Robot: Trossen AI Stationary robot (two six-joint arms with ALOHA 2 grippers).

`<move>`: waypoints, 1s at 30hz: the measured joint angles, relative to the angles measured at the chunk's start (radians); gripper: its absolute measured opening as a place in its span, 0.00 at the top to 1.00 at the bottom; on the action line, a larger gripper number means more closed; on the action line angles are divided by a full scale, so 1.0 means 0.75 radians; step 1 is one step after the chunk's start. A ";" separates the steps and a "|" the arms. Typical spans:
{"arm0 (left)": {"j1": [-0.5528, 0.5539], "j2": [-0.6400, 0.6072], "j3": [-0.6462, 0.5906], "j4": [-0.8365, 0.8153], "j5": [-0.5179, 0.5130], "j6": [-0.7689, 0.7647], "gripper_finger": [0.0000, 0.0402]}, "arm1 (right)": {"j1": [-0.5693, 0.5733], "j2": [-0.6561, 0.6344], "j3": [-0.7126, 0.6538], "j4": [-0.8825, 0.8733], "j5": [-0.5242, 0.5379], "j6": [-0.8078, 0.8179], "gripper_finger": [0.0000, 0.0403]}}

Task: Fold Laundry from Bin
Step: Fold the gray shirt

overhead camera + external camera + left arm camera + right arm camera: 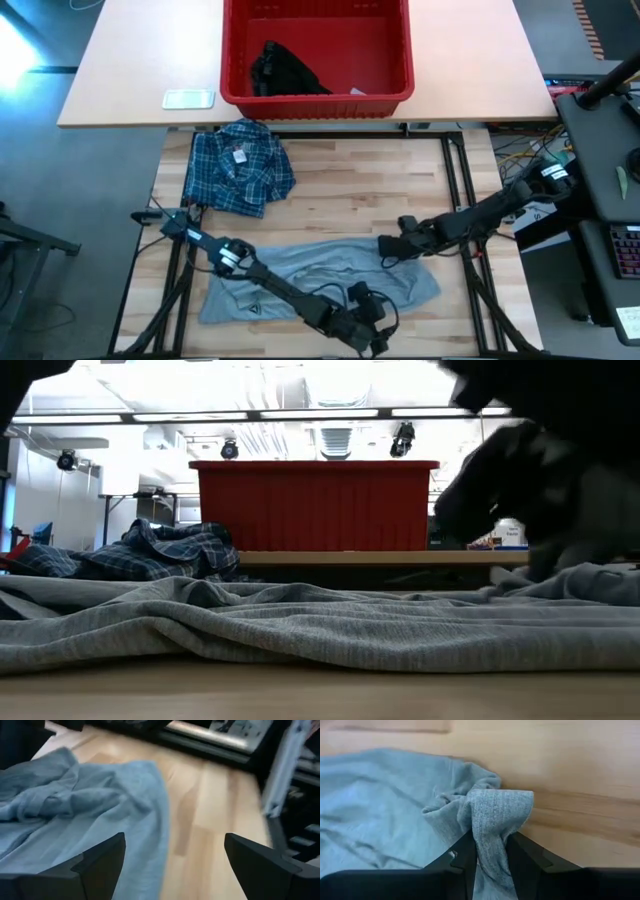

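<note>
R gripper (490,857) pinching a bunched fold of the grey T-shirt (300,275); L gripper (172,862) spread wide over the shirt's near edge.
T-shirt lies rumpled on the wood table (350,190). Plaid shirt (238,167) heaped beyond it, apart. Red bin (316,50) on the far table w/ a black garment (283,72) inside – seen only from above; low view shows just the bin's wall, an arm blocking its right.

light: bright, overhead glare | low view: near arm blurred | left wrist: motion-blurred
</note>
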 joint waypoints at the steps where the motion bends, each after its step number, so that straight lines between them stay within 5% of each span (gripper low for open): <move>1: 0.004 0.000 -0.006 -0.024 0.000 -0.013 0.20 | -0.001 0.018 0.010 0.029 0.000 -0.026 0.77; 4: 0.008 0.000 -0.003 -0.131 0.002 -0.092 0.20 | -0.001 0.060 0.084 -0.012 -0.021 -0.153 0.77; 7: 0.002 -0.001 0.059 -0.322 0.004 -0.184 0.20 | 0.000 0.076 0.194 -0.293 -0.118 -0.319 0.73; 14: -0.050 -0.013 0.297 -0.795 -0.008 -0.236 0.21 | 0.070 0.006 0.320 -0.810 -0.239 -0.424 0.45; 21: -0.090 -0.081 0.292 -1.102 -0.088 -0.473 0.23 | 0.163 -0.064 0.194 -0.805 -0.179 -0.200 0.20; 30: -0.171 -0.126 0.302 -1.485 -0.099 -0.734 0.23 | 0.172 -0.051 -0.084 -0.306 -0.247 -0.043 0.25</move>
